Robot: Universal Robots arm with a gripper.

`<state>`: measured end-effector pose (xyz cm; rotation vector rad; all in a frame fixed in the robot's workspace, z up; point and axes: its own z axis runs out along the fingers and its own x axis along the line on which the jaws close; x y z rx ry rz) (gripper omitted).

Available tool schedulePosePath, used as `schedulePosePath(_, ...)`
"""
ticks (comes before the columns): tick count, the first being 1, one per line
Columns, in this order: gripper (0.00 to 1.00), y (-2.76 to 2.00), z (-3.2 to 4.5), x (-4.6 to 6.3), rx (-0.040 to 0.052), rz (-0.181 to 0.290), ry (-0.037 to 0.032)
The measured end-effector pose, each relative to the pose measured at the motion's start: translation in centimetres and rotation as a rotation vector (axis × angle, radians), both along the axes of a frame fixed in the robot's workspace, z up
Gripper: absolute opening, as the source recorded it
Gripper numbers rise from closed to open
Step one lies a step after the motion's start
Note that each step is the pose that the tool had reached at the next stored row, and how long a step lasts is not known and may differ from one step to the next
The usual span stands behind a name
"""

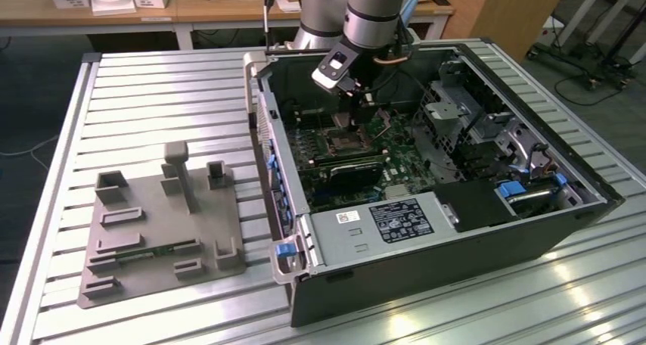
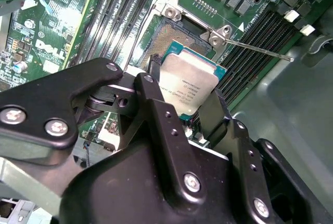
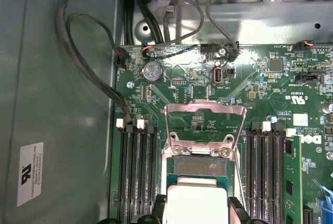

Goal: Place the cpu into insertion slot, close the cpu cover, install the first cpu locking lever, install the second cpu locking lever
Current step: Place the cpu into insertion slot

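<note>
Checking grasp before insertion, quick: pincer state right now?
Pincer: closed on the cpu, holding it over the insertion slot.

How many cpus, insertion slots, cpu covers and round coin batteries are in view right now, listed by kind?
cpu: 1
insertion slot: 1
cpu cover: 1
coin battery: 1
Total: 4

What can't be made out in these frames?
1. Underside and lower edge of the chip: second wrist view, hidden by the gripper shut on it, so contact with the socket is unclear.
2. Near half of the socket: first wrist view, covered by the chip.
3. Socket detail: exterior view, too small.
</note>
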<state>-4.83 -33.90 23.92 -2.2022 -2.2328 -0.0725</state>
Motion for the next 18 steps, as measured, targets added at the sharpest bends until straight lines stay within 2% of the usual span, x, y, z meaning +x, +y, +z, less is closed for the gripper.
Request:
schedulePosePath(10, 0.54, 0.01, -0.15, 0.0, 0.0002, 0.000, -0.0002)
schedulePosePath(18, 0.54, 0.06, -1.54, 0.0, -0.0001, 0.000, 0.0000)
